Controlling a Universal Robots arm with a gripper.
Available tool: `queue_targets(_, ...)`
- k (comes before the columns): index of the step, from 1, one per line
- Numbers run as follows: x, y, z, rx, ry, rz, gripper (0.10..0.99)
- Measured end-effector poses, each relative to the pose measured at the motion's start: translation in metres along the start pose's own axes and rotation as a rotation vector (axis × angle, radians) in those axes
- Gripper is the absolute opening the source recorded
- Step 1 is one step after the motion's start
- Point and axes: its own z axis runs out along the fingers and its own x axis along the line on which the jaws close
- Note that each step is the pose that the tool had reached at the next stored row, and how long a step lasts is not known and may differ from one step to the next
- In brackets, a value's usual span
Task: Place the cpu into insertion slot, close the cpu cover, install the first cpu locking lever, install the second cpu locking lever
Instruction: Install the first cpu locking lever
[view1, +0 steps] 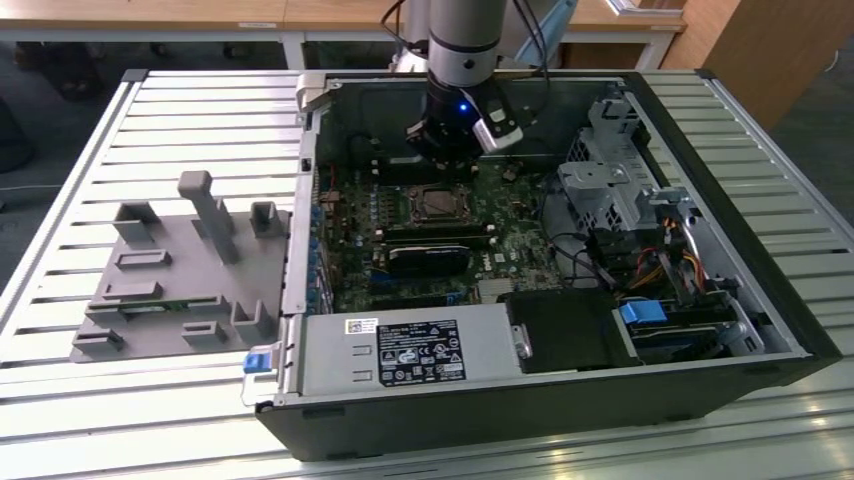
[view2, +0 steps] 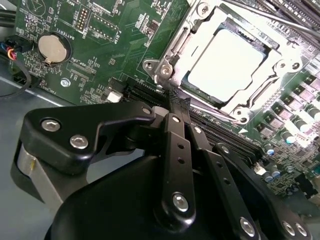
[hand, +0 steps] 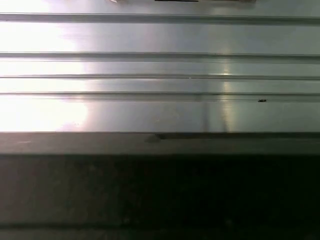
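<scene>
The cpu (view2: 227, 62) lies flat in the insertion slot (view2: 176, 47) on the green board, its silver top showing. The cpu cover (view2: 270, 87), a silver frame, lies down around the chip's edges. A thin metal rod (view2: 270, 19) runs along the socket's far side. My gripper (view2: 173, 100) is shut with nothing in it, and its black fingertips are just off one corner of the socket. In the exterior view the gripper (view1: 445, 160) hangs inside the open computer case, right behind the cpu (view1: 434, 203).
The long black memory slots (view1: 427, 235) lie in front of the socket. A drive cage (view1: 607, 190) and cables fill the case at the exterior view's right, with the power supply (view1: 400, 350) at the front. A grey fixture plate (view1: 174, 280) sits on the slatted table (hand: 160, 75).
</scene>
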Motion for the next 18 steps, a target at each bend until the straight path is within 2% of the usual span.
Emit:
queue_targets(10,0.0002,0.0006,0.0041,0.013,0.0003,0.0,0.106)
queue_targets(18,0.0001,0.0009,0.0031,0.014,-0.0002,0.0,0.106)
